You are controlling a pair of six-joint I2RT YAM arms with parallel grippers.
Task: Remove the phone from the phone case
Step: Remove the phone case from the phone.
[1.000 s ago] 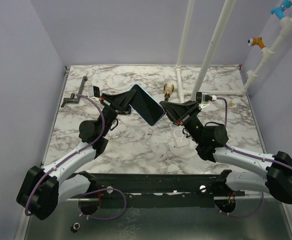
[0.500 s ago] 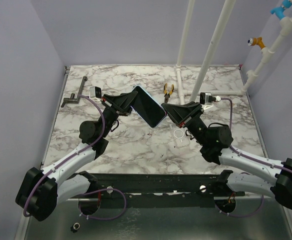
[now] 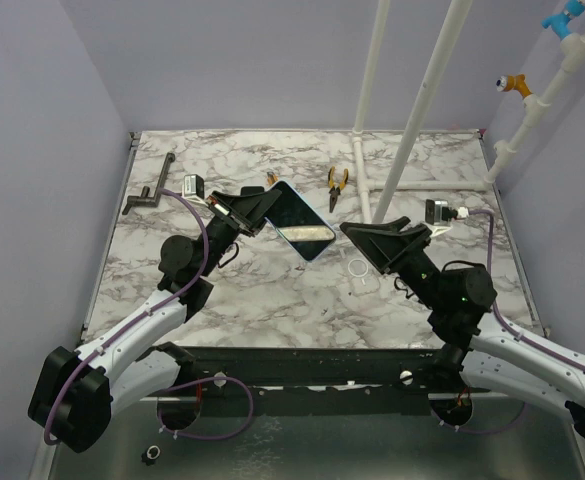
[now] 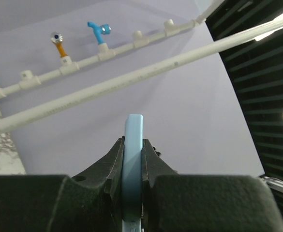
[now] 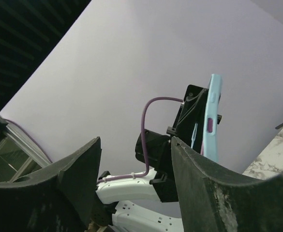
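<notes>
The phone [image 3: 302,226] shows a dark screen and sits in a light blue phone case [image 3: 321,249], held tilted in the air above the table's middle. My left gripper [image 3: 264,207] is shut on its far-left end. In the left wrist view the case's blue edge [image 4: 133,145] stands pinched between the left gripper's [image 4: 132,151] black fingers. My right gripper [image 3: 356,236] is open and hangs just right of the phone, apart from it. Through the right gripper's [image 5: 134,159] spread fingers I see the case's side [image 5: 212,113] with a purple button.
Yellow-handled pliers [image 3: 338,182] lie at the back of the marble table [image 3: 222,290]. A dark metal tool [image 3: 149,196] lies at the far left. White pipes [image 3: 372,100] rise at the back right. A small clear item with a white ring [image 3: 359,270] rests under the right gripper.
The right gripper has opened, let go of the phone's right end and drawn back to the right. The left gripper has tipped the phone flatter, still gripping it.
</notes>
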